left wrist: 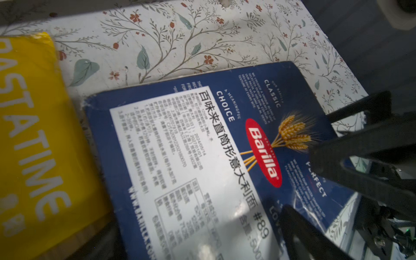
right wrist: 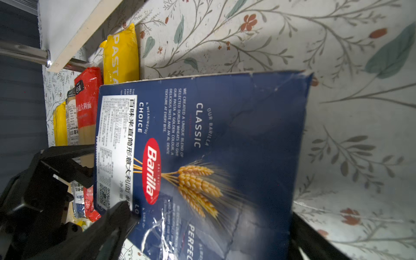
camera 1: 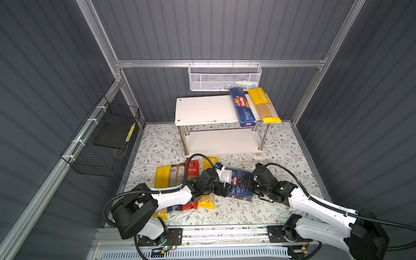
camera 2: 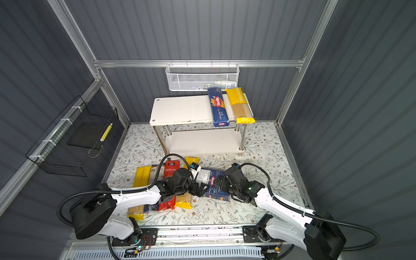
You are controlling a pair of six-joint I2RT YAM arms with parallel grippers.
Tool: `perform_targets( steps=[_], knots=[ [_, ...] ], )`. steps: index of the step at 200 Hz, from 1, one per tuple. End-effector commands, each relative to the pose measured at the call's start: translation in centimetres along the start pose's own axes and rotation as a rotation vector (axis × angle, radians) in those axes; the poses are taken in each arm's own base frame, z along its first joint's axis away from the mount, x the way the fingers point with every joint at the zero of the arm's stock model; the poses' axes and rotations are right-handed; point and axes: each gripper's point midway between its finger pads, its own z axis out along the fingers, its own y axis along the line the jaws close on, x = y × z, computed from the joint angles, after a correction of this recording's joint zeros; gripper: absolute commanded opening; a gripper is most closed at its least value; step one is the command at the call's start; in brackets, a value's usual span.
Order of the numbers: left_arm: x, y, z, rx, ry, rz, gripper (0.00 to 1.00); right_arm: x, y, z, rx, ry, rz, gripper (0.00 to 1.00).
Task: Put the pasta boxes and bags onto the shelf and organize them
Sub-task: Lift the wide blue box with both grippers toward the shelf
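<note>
Black right gripper (right wrist: 211,216) spreads its jaws fully, straddling the wide flat dark blue Barilla cardboard box (right wrist: 225,126) lying on the floral mat (right wrist: 337,67) before the white two-tier shelf (camera 1: 202,110); left gripper (camera 1: 225,188), also open, sits at the box's edge.

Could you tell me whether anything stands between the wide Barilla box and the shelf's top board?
Nothing visible does. The wide Barilla box lies on the table before the shelf; the spaghetti box and a yellow bag occupy only the top board's right end.
</note>
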Motion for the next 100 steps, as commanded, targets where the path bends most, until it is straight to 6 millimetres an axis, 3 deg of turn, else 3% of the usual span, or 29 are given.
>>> perform_targets(
  steps=[1, 35, 100],
  knots=[
    [-0.5, -0.3, 0.5, -0.024, 0.003, -0.035, 1.00, -1.6, 2.9, -0.4, -0.118, -0.054, -0.031, 0.99],
    [-1.3, 1.1, 0.7, -0.085, -0.025, -0.104, 1.00, -1.7, 2.0, -0.1, -0.099, -0.045, -0.013, 0.99],
    [-4.2, -0.7, 0.0, 0.045, -0.070, -0.149, 1.00, -1.3, 1.0, 0.4, -0.038, -0.005, -0.044, 0.99]
  ],
)
